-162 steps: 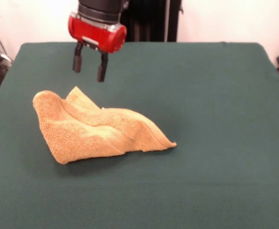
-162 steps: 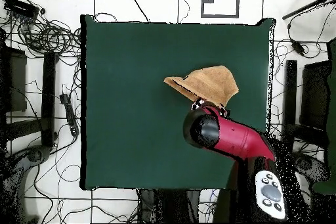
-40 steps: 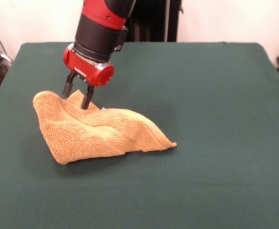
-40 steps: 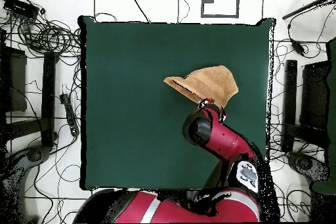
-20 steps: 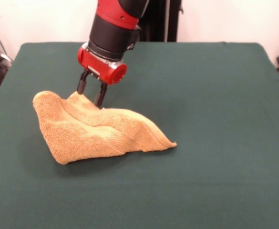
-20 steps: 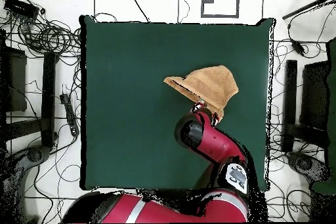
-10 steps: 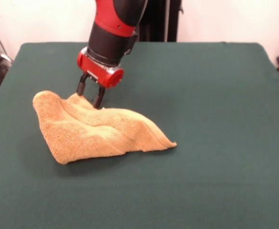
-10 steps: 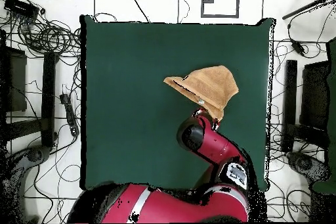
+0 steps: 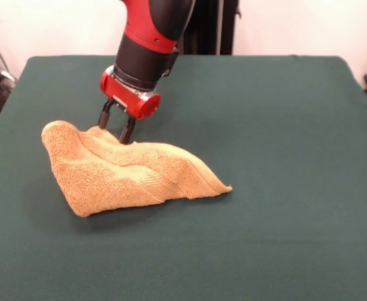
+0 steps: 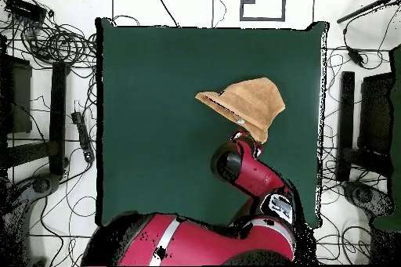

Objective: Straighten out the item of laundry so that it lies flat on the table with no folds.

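The orange-tan towel [image 9: 123,175] lies crumpled in a folded, roughly triangular heap on the left half of the green table [image 9: 283,125]. A woven border band shows on its front fold; the small white tag shows near my gripper in the overhead view. My gripper [image 9: 115,128] hangs from the red and black arm at the towel's far corner. Its two dark fingers [image 9: 127,133] are spread and straddle that raised corner, with their tips at cloth level. In the overhead view the towel [image 10: 249,101] lies right of the table's [image 10: 157,123] centre, and the arm's wrist [image 10: 235,162] covers the gripper.
Cables and equipment lie on the floor around the table [image 10: 47,45] in the overhead view. The robot's red base [image 10: 188,244] fills the bottom edge there.
Over the last second the gripper has sunk a lot and shifted slightly left over the towel's far corner. Its fingers stay spread. The towel has barely moved.
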You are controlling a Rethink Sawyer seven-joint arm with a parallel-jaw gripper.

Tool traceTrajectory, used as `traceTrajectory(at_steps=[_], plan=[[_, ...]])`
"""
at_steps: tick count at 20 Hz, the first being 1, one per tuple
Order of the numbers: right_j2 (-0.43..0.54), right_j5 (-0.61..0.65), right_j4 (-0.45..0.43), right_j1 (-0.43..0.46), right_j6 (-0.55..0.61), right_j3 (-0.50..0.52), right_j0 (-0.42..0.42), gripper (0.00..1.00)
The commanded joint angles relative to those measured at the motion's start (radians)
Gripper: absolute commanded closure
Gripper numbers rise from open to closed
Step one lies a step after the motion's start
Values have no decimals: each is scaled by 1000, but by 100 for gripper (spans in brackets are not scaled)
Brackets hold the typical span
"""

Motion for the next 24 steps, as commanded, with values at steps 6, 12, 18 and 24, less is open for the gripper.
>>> traceTrajectory(at_steps=[6,12,18,24], plan=[[68,-12,63,81,246,64,4,0],[24,73,70,4,238,121,40,0],[-11,131,88,-18,218,112,69,0],[-11,132,86,-31,212,114,68,0]])
